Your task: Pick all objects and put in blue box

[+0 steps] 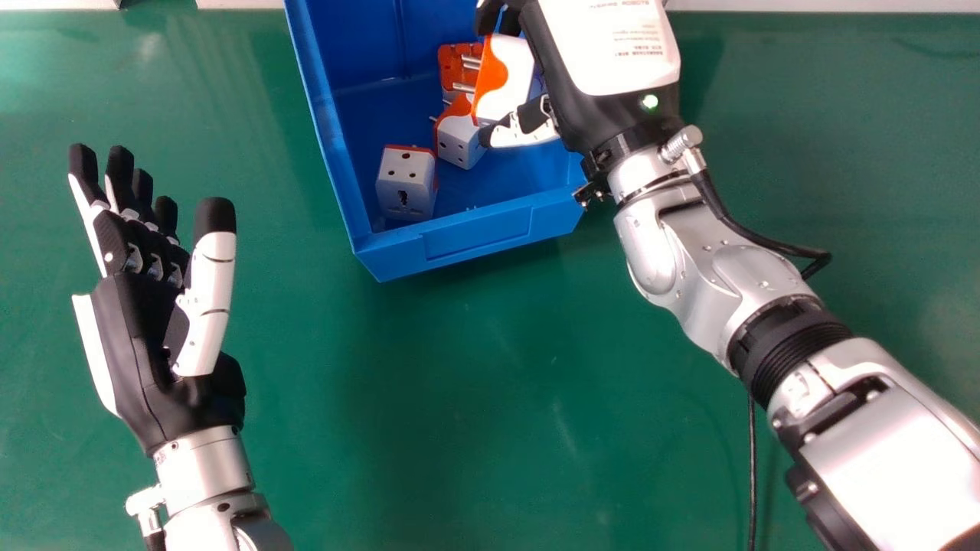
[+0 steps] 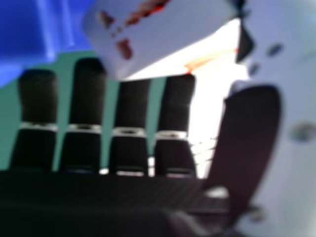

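While the near edge of the surface [image 1: 459, 428] lies outside the head view, the left hand [image 1: 145, 321] can be seen toward the left edge, held palm inward, its fingers extended and its thumb standing apart from them, with nothing between. From the near right corner the silver right arm [image 1: 750, 283] slants across toward the blue box [image 1: 459, 245], a dark cable [image 1: 752, 474] showing just beside its forearm.

The box sits toward the far edge of the surface, right of the left hand, its near wall slightly skewed. Inside, closest to the near left corner, stands a white adapter [image 1: 406, 184] with socket holes on top and side. Farther in and to its right, a second adapter [image 1: 461, 141], white and orange, lies tilted, with the thumb tip of the right hand [image 1: 536, 122] right by it.

That hand is over the right part of the box, its fingers and thumb closed. Between them, in the head view, shows a larger-looking adapter [image 1: 517, 76], white with an orange side, tilted; in the right hand view it overlaps the fingertips. Whether it touches the hand I cannot tell. Just behind and left of it is an orange adapter [image 1: 453, 55], partly hidden. Beyond the surface's far edge runs a pale strip [image 1: 804, 4].
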`<state>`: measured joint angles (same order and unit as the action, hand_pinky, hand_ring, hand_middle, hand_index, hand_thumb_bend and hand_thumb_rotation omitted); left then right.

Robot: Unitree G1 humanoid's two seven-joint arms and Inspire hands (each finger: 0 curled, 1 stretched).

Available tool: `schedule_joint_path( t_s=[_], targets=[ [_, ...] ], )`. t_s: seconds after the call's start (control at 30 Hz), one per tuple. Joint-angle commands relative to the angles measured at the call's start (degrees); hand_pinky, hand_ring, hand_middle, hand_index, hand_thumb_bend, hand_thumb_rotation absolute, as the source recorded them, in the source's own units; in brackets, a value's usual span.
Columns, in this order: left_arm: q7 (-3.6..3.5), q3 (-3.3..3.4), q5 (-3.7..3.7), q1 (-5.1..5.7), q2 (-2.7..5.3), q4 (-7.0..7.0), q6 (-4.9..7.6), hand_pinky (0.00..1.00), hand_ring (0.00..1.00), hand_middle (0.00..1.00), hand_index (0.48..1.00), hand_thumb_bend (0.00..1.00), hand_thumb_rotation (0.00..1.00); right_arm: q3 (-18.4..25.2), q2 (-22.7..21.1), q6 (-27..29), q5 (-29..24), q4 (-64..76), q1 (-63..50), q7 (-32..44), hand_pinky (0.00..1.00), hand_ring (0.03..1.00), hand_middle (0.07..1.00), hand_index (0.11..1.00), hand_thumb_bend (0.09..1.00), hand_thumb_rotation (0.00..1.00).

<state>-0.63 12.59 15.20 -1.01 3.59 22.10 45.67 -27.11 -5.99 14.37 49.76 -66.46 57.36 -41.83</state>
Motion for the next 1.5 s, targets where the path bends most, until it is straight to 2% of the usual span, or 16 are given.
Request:
schedule_joint_path(
  t_s=[0.0,0.1,0.23,0.37,0.53,0.63,0.67,0.77,0.8,0.9,0.93,0.97,1.03,1.13,1.17,1.47],
  targets=[
    [0.13,-0.09,-1.15,-0.12,1.29,-0.69,1.43,1.00,1.00,0.99,1.000,0.69,0.42,-0.43,0.37,1.06,-1.27,-0.50,2.34,-0.66,0.33,0.436,0.503,0.518,0.498,0.00],
    [0.04,0.02,-1.19,-0.06,1.28,-0.54,1.53,1.00,1.00,0.99,1.000,0.69,0.42,-0.99,0.48,0.90,-1.47,-0.85,2.51,0.69,0.33,0.437,0.502,0.523,0.497,0.00],
    [0.37,0.17,-1.53,0.05,1.39,-0.39,1.50,1.00,1.00,0.99,1.000,0.69,0.42,-1.76,0.32,-0.54,-1.60,-0.28,2.78,4.41,0.33,0.437,0.502,0.523,0.497,0.00],
    [0.04,0.16,-1.06,0.14,1.36,-0.42,1.30,1.00,1.00,0.99,1.000,0.70,0.42,-5.17,-0.62,-4.56,1.14,1.71,3.10,10.54,0.33,0.439,0.502,0.524,0.497,0.00],
    [0.54,0.28,-1.73,0.19,1.46,-0.27,1.41,1.00,1.00,0.99,1.000,0.70,0.42,-6.85,-1.64,-6.35,1.41,6.12,1.82,14.75,0.33,0.445,0.515,0.522,0.495,0.00],
    [0.49,0.31,-1.66,0.17,1.45,-0.20,1.42,1.00,1.00,0.99,1.000,0.70,0.42,-7.05,-1.83,-7.68,1.24,8.11,1.22,16.70,0.33,0.445,0.515,0.522,0.495,0.00],
    [0.49,0.34,-1.66,0.17,1.42,-0.15,1.41,1.00,1.00,0.99,1.000,0.70,0.43,-7.13,-1.88,-8.11,1.31,8.63,1.10,17.20,0.41,0.543,0.611,0.606,0.591,0.06],
    [0.34,0.37,-1.59,0.21,1.34,-0.04,1.53,1.00,1.00,0.99,1.000,0.70,0.43,-7.31,-2.11,-8.65,1.44,9.77,0.69,17.53,0.41,0.543,0.611,0.606,0.591,0.06],
    [0.31,0.34,-1.53,0.23,1.37,-0.10,1.51,1.00,1.00,0.98,1.000,0.71,0.43,-7.33,-2.21,-8.62,1.43,10.05,0.51,17.22,0.49,0.635,0.689,0.685,0.672,0.11],
    [0.29,0.36,-1.58,0.13,1.36,0.08,1.71,1.00,1.00,0.98,1.000,0.71,0.43,-7.23,-2.47,-8.66,1.31,10.93,0.13,17.04,0.49,0.635,0.689,0.685,0.672,0.11],
    [0.24,0.36,-1.55,0.08,1.36,0.16,1.80,1.00,1.00,0.98,1.000,0.71,0.43,-7.25,-2.56,-8.76,1.36,11.20,0.07,17.08,0.56,0.708,0.751,0.748,0.738,0.16],
    [0.22,0.32,-1.53,0.07,1.39,0.17,1.80,1.00,1.00,0.98,1.000,0.71,0.43,-7.26,-2.68,-8.82,1.43,11.47,0.01,17.07,0.56,0.708,0.751,0.748,0.738,0.16],
    [0.13,0.26,-1.42,0.04,1.44,0.20,1.72,1.00,1.00,0.98,1.000,0.71,0.43,-7.40,-2.87,-9.08,1.71,11.89,-0.06,16.94,0.66,0.813,0.841,0.839,0.833,0.23],
    [0.23,0.21,-1.41,0.06,1.57,0.16,1.62,1.00,1.00,0.98,1.000,0.71,0.43,-7.33,-3.16,-9.19,1.65,12.85,-0.32,17.22,0.66,0.813,0.841,0.839,0.833,0.23],
    [0.23,0.21,-1.38,0.08,1.59,0.15,1.59,1.00,1.00,0.98,1.000,0.71,0.43,-7.35,-3.27,-9.20,1.67,13.20,-0.42,17.31,0.70,0.851,0.873,0.871,0.867,0.26],
    [0.28,0.22,-1.54,0.39,1.59,0.03,1.81,1.00,1.00,0.98,1.000,0.71,0.43,-6.94,-4.24,-9.36,1.71,17.40,-2.25,16.88,0.77,0.924,0.935,0.934,0.933,0.33]
  ],
)
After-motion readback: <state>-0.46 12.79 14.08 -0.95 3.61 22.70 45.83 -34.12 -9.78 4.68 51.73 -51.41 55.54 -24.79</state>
